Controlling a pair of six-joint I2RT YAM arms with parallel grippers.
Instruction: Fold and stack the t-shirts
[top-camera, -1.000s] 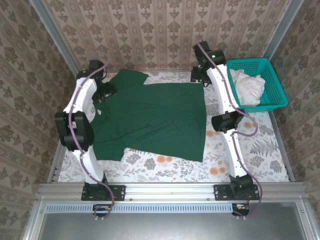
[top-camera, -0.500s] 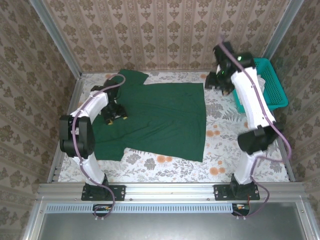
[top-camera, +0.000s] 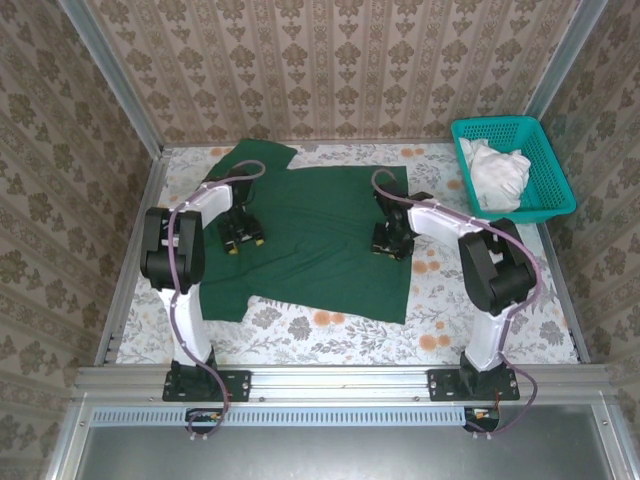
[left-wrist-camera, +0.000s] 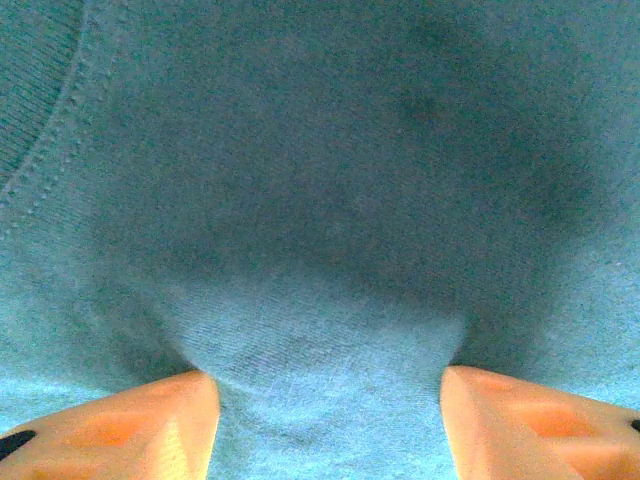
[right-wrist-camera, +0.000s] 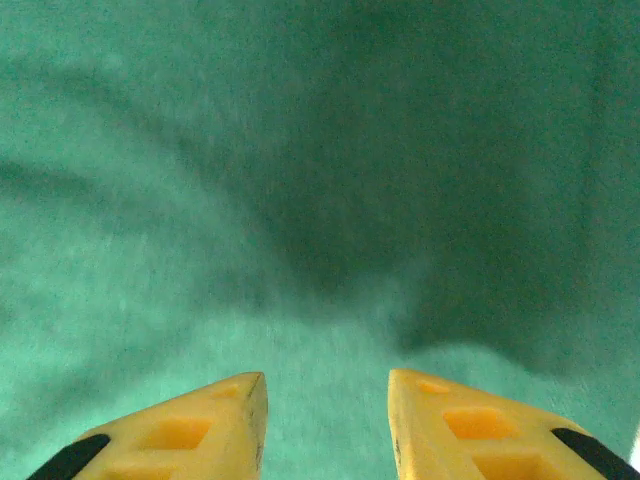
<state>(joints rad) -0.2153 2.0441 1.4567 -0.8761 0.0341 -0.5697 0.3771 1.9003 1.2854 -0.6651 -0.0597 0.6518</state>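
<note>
A dark green t-shirt (top-camera: 315, 225) lies spread flat across the table, collar to the left and hem to the right. My left gripper (top-camera: 242, 237) presses down on it near the collar. In the left wrist view its orange fingers (left-wrist-camera: 150, 420) stand apart around a raised ridge of the cloth (left-wrist-camera: 320, 340), with the collar seam (left-wrist-camera: 50, 150) at upper left. My right gripper (top-camera: 390, 243) presses on the shirt close to its hem. Its yellow fingers (right-wrist-camera: 200, 430) are open with a narrower gap, and green cloth (right-wrist-camera: 330, 330) puckers between them.
A teal mesh basket (top-camera: 552, 205) with a white garment (top-camera: 497, 172) inside stands at the back right. The floral table cover (top-camera: 480, 290) shows to the right of the shirt and along the front. Patterned walls close in the sides and the back.
The right arm swung from beside the basket down onto the shirt's hem side. The left gripper slid right along the collar area. Both pairs of jaws narrowed, gathering cloth between them.
</note>
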